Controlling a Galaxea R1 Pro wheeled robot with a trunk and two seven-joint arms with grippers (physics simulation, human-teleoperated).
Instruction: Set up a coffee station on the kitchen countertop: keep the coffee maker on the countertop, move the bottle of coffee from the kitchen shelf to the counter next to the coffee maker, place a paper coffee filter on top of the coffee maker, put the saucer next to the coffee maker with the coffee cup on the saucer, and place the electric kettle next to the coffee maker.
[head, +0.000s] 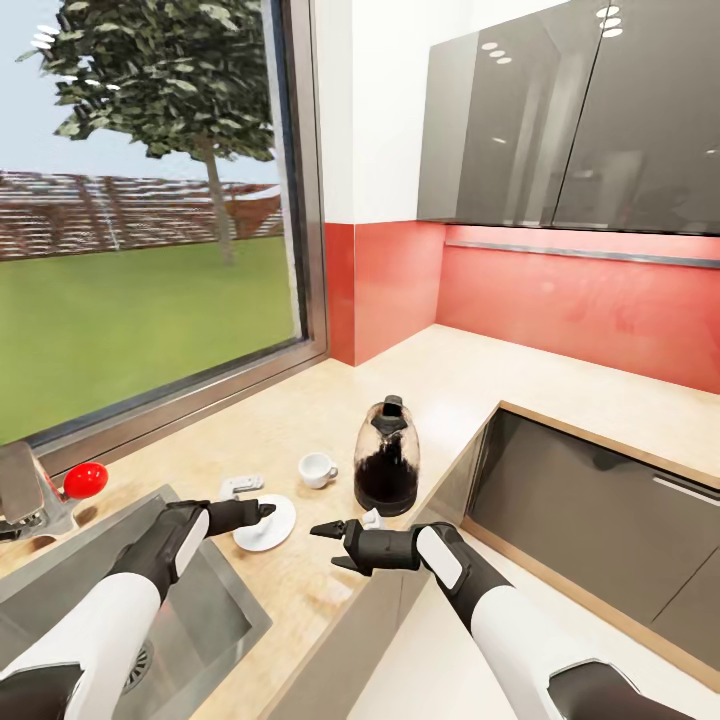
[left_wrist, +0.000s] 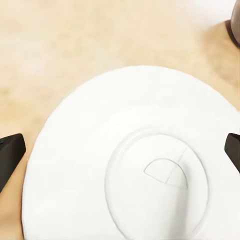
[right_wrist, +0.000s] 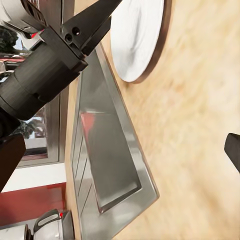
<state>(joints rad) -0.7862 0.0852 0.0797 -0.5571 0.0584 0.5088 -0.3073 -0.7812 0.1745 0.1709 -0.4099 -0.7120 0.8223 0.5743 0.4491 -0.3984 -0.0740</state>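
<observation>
The white saucer (head: 268, 524) lies on the kitchen countertop (head: 440, 385) beside the sink. My left gripper (head: 263, 511) hovers right over the saucer (left_wrist: 100, 150), open, with one dark fingertip (left_wrist: 10, 155) at each side of the plate. The white coffee cup (head: 318, 468) stands just behind it. To the cup's right is the glass electric kettle (head: 387, 462) with its black lid and handle. My right gripper (head: 328, 546) is open and empty, in front of the kettle at the counter's edge. The coffee maker, the bottle of coffee and the kitchen shelf are out of view.
The steel sink (head: 215, 610) lies at the front left, with a red-knobbed tap (head: 82, 480) behind it. A small flat whitish object (head: 241, 485) lies behind the saucer, and a small white piece (head: 371, 518) at the kettle's foot. Grey cabinet fronts (head: 600, 520) run along the right.
</observation>
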